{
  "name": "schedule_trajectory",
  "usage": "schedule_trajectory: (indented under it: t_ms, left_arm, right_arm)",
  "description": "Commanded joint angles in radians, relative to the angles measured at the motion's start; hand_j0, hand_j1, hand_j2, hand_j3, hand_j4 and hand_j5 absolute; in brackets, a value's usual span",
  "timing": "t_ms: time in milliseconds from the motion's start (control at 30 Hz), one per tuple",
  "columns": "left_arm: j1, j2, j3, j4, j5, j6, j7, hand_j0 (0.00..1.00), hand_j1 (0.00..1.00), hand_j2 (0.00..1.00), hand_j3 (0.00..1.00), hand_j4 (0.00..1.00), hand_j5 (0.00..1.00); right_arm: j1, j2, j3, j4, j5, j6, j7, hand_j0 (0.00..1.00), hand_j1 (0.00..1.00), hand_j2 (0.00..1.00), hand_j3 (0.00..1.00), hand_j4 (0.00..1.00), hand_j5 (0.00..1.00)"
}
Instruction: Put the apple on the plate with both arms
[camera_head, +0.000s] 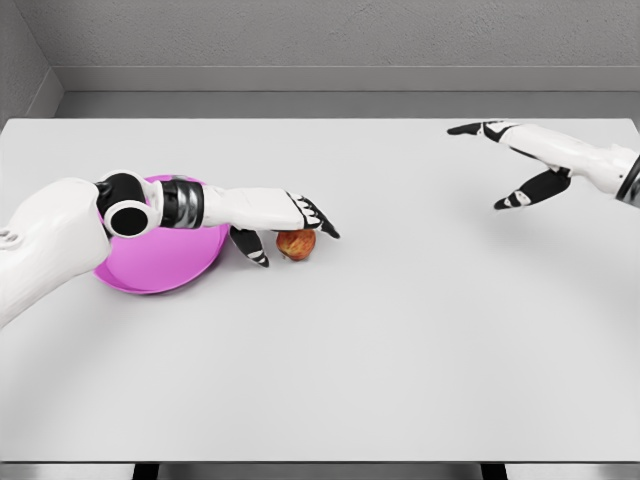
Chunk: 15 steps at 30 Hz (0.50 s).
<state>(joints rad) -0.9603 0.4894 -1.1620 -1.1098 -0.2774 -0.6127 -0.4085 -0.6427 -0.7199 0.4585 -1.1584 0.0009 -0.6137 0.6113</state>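
A small red-yellow apple (296, 244) lies on the white table just right of a magenta plate (165, 265). My left hand (290, 232) reaches over the plate's right rim and hovers over the apple, fingers extended above it and the thumb down on its left side; the fingers are not closed around the fruit. My left forearm hides the plate's upper part. My right hand (495, 165) hangs far off at the upper right, fingers spread and holding nothing.
The white table (400, 350) stretches wide in front and to the right of the apple. Its back edge stands a little way from a grey wall, and its front edge runs along the bottom of the view.
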Motion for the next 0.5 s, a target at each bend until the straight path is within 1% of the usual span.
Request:
schedule_trajectory:
  t_ms: [0, 33, 100, 333, 467]
  left_arm:
    - [0.000, -0.005, 0.001, 0.013, 0.006, 0.002, 0.000, 0.96, 0.96, 0.96, 0.96, 0.96, 0.96]
    - [-0.002, -0.005, 0.001, 0.015, 0.006, 0.002, 0.000, 0.96, 0.96, 0.96, 0.96, 0.96, 0.96]
    - [-0.005, -0.005, 0.001, 0.015, 0.006, 0.002, 0.000, 0.95, 0.95, 0.95, 0.95, 0.95, 0.95]
    - [-0.008, -0.020, 0.001, 0.015, 0.006, 0.002, 0.000, 0.90, 0.90, 0.90, 0.90, 0.90, 0.90]
    - [-0.008, -0.020, 0.001, 0.015, 0.006, 0.002, 0.000, 0.87, 0.87, 0.87, 0.87, 0.87, 0.87]
  right_arm:
    - [0.002, -0.003, -0.027, -0.017, -0.009, 0.003, 0.000, 1.00, 1.00, 1.00, 1.00, 1.00, 1.00]
    - [0.018, -0.003, -0.027, -0.032, -0.009, 0.003, 0.000, 1.00, 1.00, 1.00, 1.00, 1.00, 1.00]
    - [0.021, -0.004, -0.027, -0.050, -0.009, 0.003, 0.000, 1.00, 1.00, 1.00, 1.00, 1.00, 1.00]
    - [0.021, -0.004, -0.024, -0.060, -0.009, 0.003, 0.000, 1.00, 1.00, 1.00, 1.00, 1.00, 1.00]
    - [0.021, -0.019, -0.024, -0.060, -0.009, 0.003, 0.000, 1.00, 1.00, 1.00, 1.00, 1.00, 1.00]
